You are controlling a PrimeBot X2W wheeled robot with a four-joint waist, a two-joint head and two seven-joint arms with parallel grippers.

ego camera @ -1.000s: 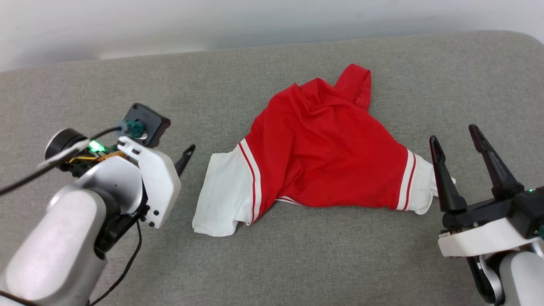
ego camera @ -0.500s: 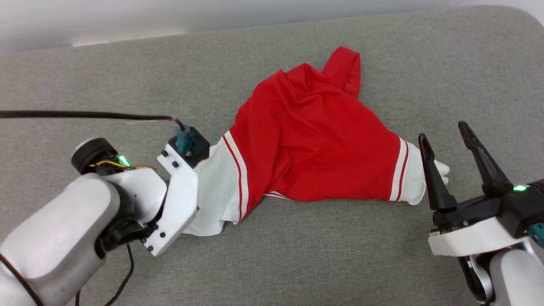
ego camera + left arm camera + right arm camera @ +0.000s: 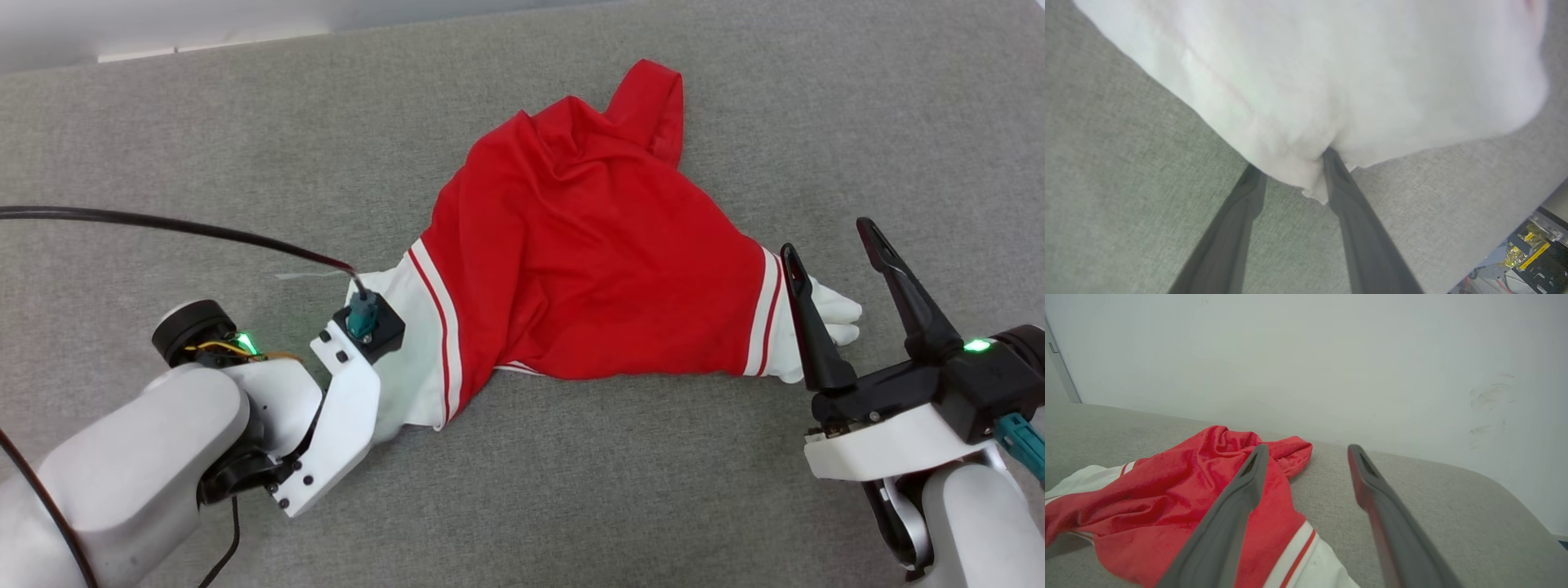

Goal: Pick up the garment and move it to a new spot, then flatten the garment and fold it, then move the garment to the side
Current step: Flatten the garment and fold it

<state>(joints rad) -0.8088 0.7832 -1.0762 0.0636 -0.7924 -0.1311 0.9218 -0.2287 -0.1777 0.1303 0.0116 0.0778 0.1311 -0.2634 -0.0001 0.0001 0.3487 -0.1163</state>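
Soft, light garment [image 3: 588, 269], sure to sag, best pinched at a hem; left claw [image 3: 1290, 161] gapes around the edge of the lower-left white sleeve [image 3: 408, 351]; right claw [image 3: 826, 237] open, empty.

Most likely a bare robot test room or lab, not a home: a wide grey fabric-covered platform [image 3: 571, 490] with a rounded corner meets a plain white wall [image 3: 1306, 355]. In the right wrist view, scuff marks [image 3: 1490, 392] show at two o'clock and a door frame [image 3: 1061, 371] at ten; in the left wrist view, exposed wiring [image 3: 1531, 253] at five
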